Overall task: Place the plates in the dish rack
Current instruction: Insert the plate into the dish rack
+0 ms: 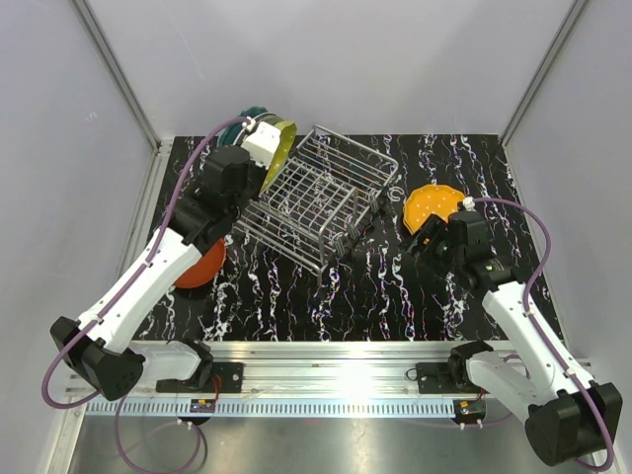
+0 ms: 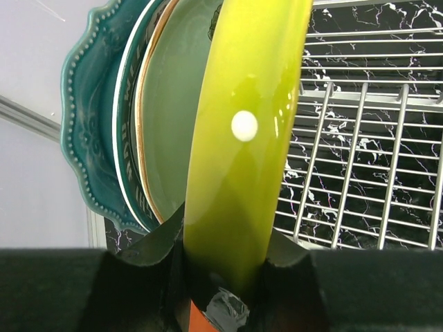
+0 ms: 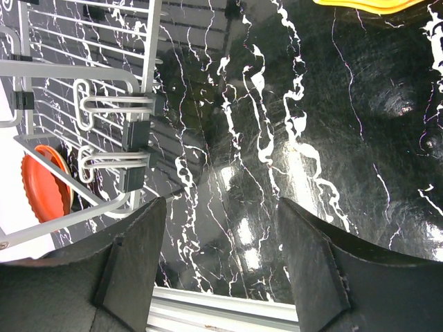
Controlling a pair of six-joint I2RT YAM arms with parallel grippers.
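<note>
**Left jaws:** closed on the rim of the yellow-green plate [image 2: 242, 138]. The plate is held on edge at the upper left of the overhead view, in the left end of the dish rack [image 1: 321, 193]. In the left wrist view a teal scalloped plate [image 2: 86, 117] and a mint green plate [image 2: 169, 117] stand close behind the held plate, on the side away from the bare rack wires. Whether they touch it cannot be determined. Other plates are seen in the rack's slots.

**Right jaws:** spread wide and empty, over the counter [image 3: 311, 138] at the right of the overhead view, near the dotted orange plate [image 1: 433, 205]. A red-orange plate [image 1: 202, 265] lies at centre left, partly hidden beneath the left arm [image 1: 148, 276].

**Assessment:** the step in hand is judged to be the transfer of the yellow-green plate into a slot. The task is judged to be past halfway.

**Recommendations:**
- The plate should be let go gently beside its neighbours, so that neither is dragged or toppled.
- Its face should be aligned with the slot wires rather than the counter edge, since the rack sits at an angle.
- It should be lowered until its rim is carried by the base wires, and only then released.
- Slow motion is advised: the glazed rim is gripped over a small area, and pivoting may be expected.
</note>
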